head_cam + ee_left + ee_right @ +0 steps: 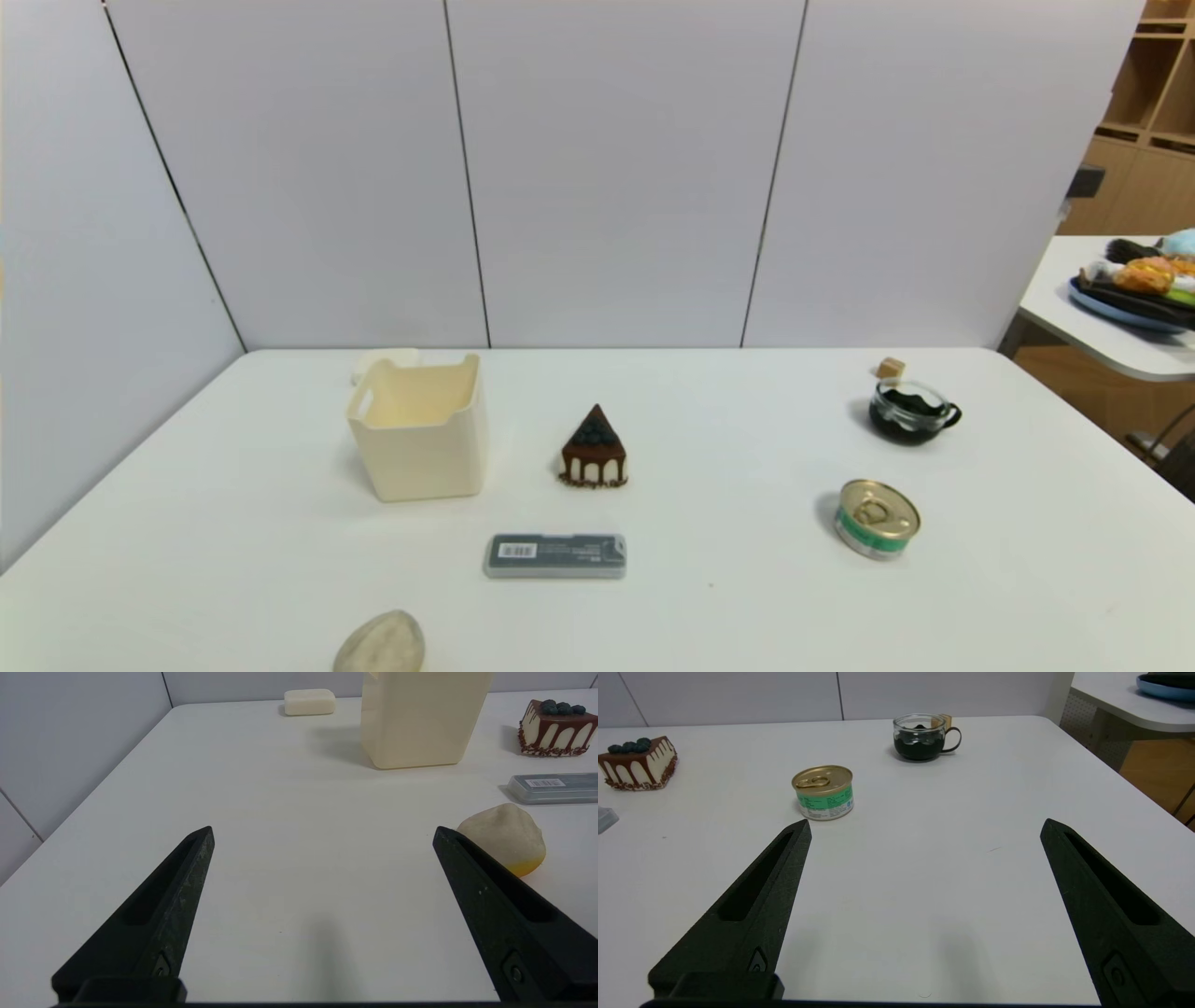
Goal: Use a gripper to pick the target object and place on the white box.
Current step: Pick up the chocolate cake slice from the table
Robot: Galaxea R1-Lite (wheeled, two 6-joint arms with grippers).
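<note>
Pale stone (381, 644) on white table (709, 523)

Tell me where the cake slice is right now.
In the head view, the cake slice stands on the table near the middle, right of the white box and just beyond the grey case.

Lab-like test station, white table (728, 597), plain panels (616, 177)

The cake slice (595, 450) is dark brown above, with brown drips over white sides; the box (434, 439) is cream; the can (876, 520) shows a gold lid and green band; the case (555, 556) is grey.
</note>
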